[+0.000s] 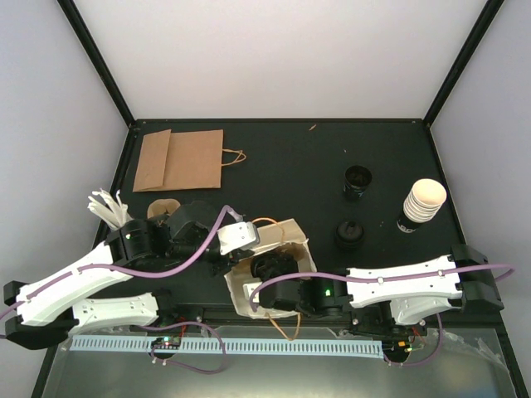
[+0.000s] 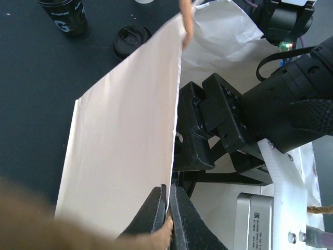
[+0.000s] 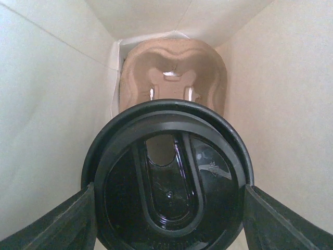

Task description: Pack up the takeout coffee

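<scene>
A cream paper bag (image 1: 292, 239) stands open at the near middle of the table. My left gripper (image 2: 170, 208) is shut on the bag's upper edge (image 2: 125, 140), pinching the paper wall between its fingers. My right gripper (image 3: 169, 208) reaches down inside the bag (image 3: 47, 114). Its two fingers (image 3: 67, 224) press on either side of the takeout coffee (image 3: 169, 182), which shows only as its round black lid. The cup body under the lid is hidden. A brown moulded cup carrier (image 3: 174, 67) lies at the bag's bottom, beneath the cup.
A flat brown paper bag (image 1: 178, 159) lies at the back left. A stack of cream cups (image 1: 423, 203), a black cup (image 1: 358, 182) and black lids (image 1: 348, 235) stand at the right. White sticks (image 1: 108, 207) and a brown carrier (image 1: 163, 207) sit at the left.
</scene>
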You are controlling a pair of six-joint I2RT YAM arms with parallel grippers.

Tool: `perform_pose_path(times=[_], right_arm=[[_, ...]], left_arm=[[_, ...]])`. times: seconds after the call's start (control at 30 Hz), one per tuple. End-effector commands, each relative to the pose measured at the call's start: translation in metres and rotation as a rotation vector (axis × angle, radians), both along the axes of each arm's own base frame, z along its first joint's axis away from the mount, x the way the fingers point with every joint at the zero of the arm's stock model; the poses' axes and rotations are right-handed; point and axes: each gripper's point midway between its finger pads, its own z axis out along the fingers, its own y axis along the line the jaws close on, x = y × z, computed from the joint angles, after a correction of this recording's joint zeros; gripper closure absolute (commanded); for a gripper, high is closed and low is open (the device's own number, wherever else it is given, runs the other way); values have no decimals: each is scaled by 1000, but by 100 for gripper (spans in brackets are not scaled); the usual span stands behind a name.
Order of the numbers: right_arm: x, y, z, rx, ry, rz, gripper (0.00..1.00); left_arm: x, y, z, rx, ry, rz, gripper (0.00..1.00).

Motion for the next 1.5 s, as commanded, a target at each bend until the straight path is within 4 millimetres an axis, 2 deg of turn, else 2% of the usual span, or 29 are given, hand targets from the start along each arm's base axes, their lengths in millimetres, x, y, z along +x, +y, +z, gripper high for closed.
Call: perform_pose_path(times=[0.0, 0.07, 0.3, 0.5, 0.57, 0.67, 0.73, 0.87, 1.03, 1.27, 1.47], right_arm=[[-3, -7, -10, -28, 17, -2, 48], [-2, -7, -10, -26, 13, -3, 48], [-1, -8, -10, -17, 2, 0, 48], [1, -7, -9, -9, -10, -6, 48], [2, -7, -8, -2, -15, -11, 48], [3, -6, -4, 12, -25, -14, 48], [3, -5, -2, 26, -27, -9, 48], [0, -3, 2, 44, -35, 9, 48], [-4, 4, 7, 79, -43, 27, 47], [-15, 13, 5, 112, -57, 56, 47], [-18, 17, 5, 133, -58, 71, 47]], left_arm=[[-9, -10, 47, -186, -39, -50, 95], [-9, -10, 47, -187, -39, -47, 94], [-5, -7, 54, -214, -47, -14, 79], [-8, 0, 74, -289, -53, 5, 52], [0, 7, 81, -314, -62, 76, 48], [25, 26, 86, -311, -77, 266, 46], [44, 41, 82, -286, -67, 403, 44], [77, 65, 59, -251, 27, 583, 44], [113, 82, 8, -233, 221, 720, 43], [151, 83, -51, -210, 369, 790, 43], [164, 67, -96, -174, 514, 763, 45]])
